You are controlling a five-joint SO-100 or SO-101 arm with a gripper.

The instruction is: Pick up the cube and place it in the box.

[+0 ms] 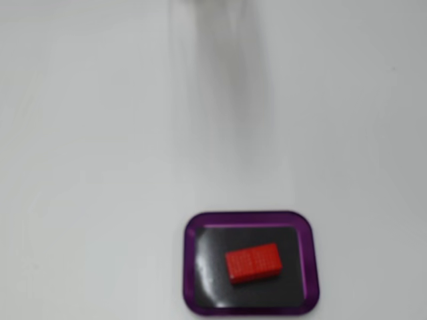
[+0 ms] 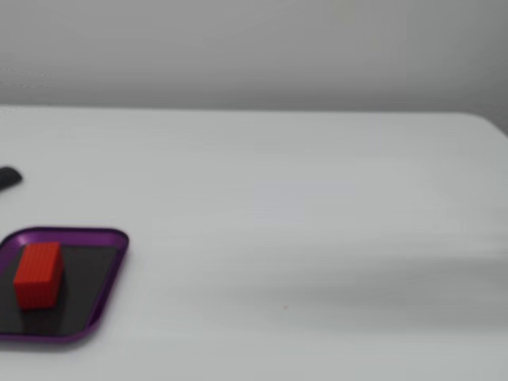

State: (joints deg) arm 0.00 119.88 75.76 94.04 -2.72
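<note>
The red cube (image 1: 253, 263) lies flat on the black floor of the purple-rimmed box (image 1: 250, 219), near the bottom middle of a fixed view. In the other fixed view the cube (image 2: 37, 275) sits in the box (image 2: 107, 236) at the lower left corner. Nothing touches the cube. The gripper and the arm are out of both fixed views. Only a faint grey shadow streak remains on the table at the top of one fixed view.
A small dark object (image 2: 9, 178) lies on the white table at the far left edge, behind the box. The white table (image 2: 317, 206) stretches to the right, with a pale wall behind it.
</note>
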